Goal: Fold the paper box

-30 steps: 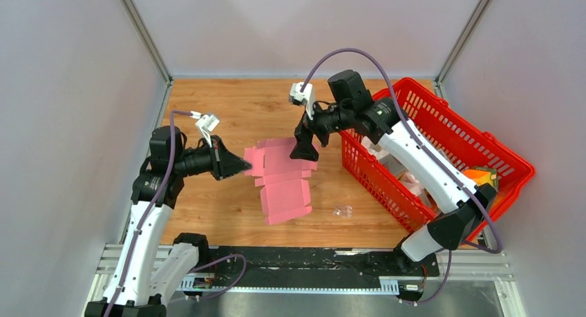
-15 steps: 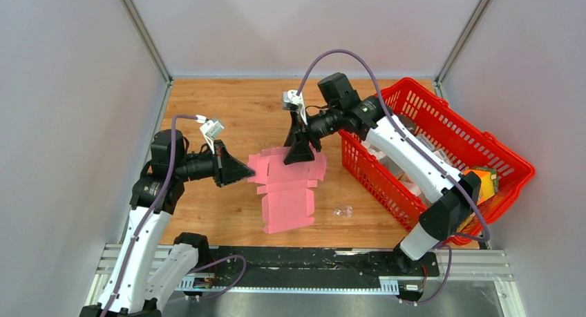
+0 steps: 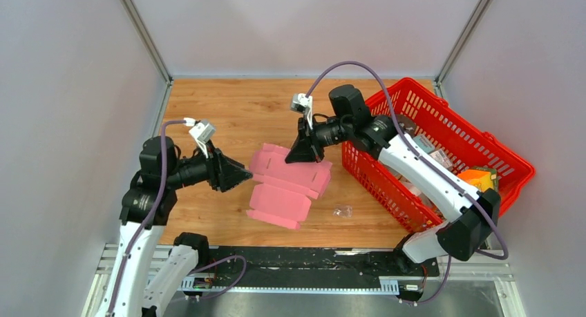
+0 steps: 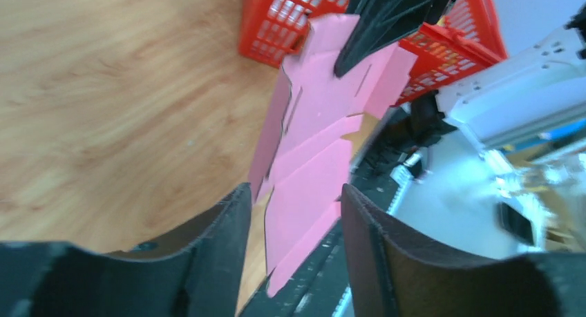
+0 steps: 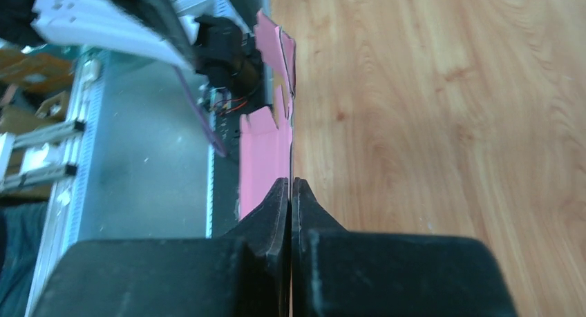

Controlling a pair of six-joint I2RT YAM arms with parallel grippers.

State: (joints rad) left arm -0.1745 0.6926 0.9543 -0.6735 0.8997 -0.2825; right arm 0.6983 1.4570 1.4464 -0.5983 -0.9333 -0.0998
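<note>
The pink paper box [image 3: 287, 182] is a flat creased blank with tabs, hanging tilted over the middle of the wooden table. My right gripper [image 3: 298, 158] is shut on its far edge; in the right wrist view the right gripper [image 5: 290, 182] pinches the thin paper box [image 5: 266, 151] edge-on. My left gripper [image 3: 243, 172] stands open just left of the blank and is not touching it. In the left wrist view the paper box [image 4: 311, 144] lies beyond the left gripper [image 4: 294, 193], with the right gripper's fingers [image 4: 373, 27] on its far end.
A red basket [image 3: 442, 117] with goods, among them an orange item [image 3: 480, 179], stands at the right, close behind the right arm. A small clear plastic scrap [image 3: 342, 210] lies on the table near the basket. A black rail [image 3: 311, 258] runs along the near edge.
The left gripper has opened, let go of the blank's left edge and drawn back a little. The right gripper has shut on the far edge, and the blank has tilted.
</note>
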